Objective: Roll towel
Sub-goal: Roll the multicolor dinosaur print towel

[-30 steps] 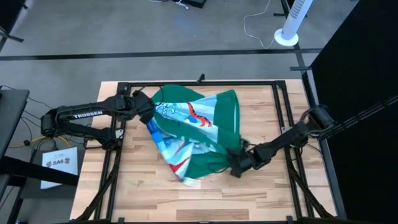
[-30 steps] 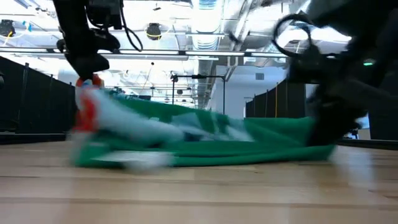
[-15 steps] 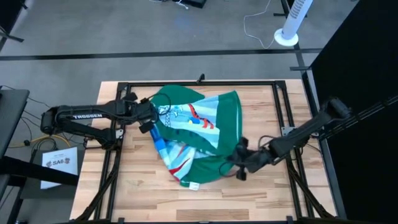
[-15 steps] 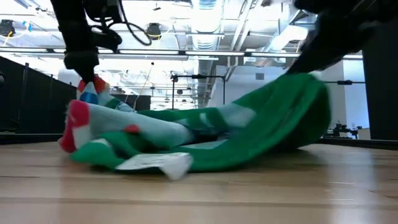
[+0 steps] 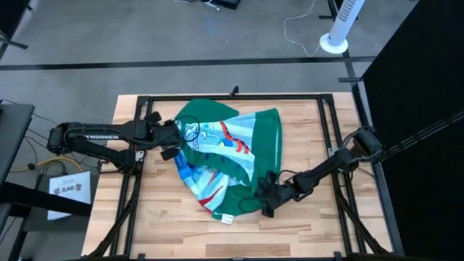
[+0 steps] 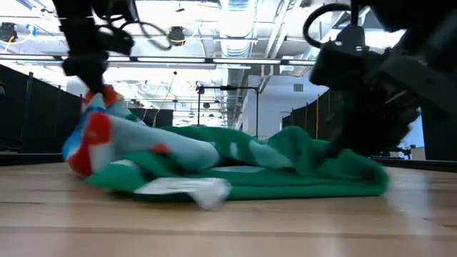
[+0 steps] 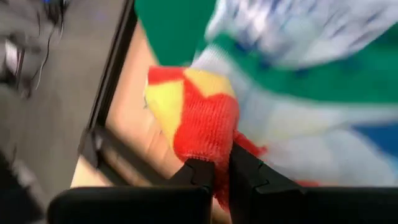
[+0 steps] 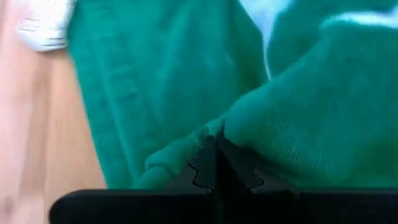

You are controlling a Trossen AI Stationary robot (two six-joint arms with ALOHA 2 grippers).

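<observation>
The towel (image 5: 228,156) lies bunched in a loose heap on the middle of the desk (image 5: 304,225), green side folded over a light-blue print with red and white motifs, a small white tag poking out at its near edge. The left gripper (image 5: 174,142) has its jaws clamped on the towel's left corner; the left wrist view shows the two dark fingers (image 7: 202,171) pressed together on a fold of red and yellow cloth, with the rest of the towel spreading ahead of the jaws. That arm reaches in low and nearly level from the desk's left side, and in the low view the pinched corner stands raised above the wood. The right gripper (image 5: 264,197) has its jaws closed on a ridge of green cloth at the towel's near-right edge; in the right wrist view the fingertips (image 8: 208,163) meet with the fabric bulging just ahead of them. The right arm slants in from the desk's right side, wrist down close to the surface. The desk is pale wooden planks framed by black rails (image 5: 328,130). Beyond it lies grey floor with a white tower fan (image 5: 339,25) and a trailing cable, and a paper sheet (image 5: 69,190) sits left of the desk.
</observation>
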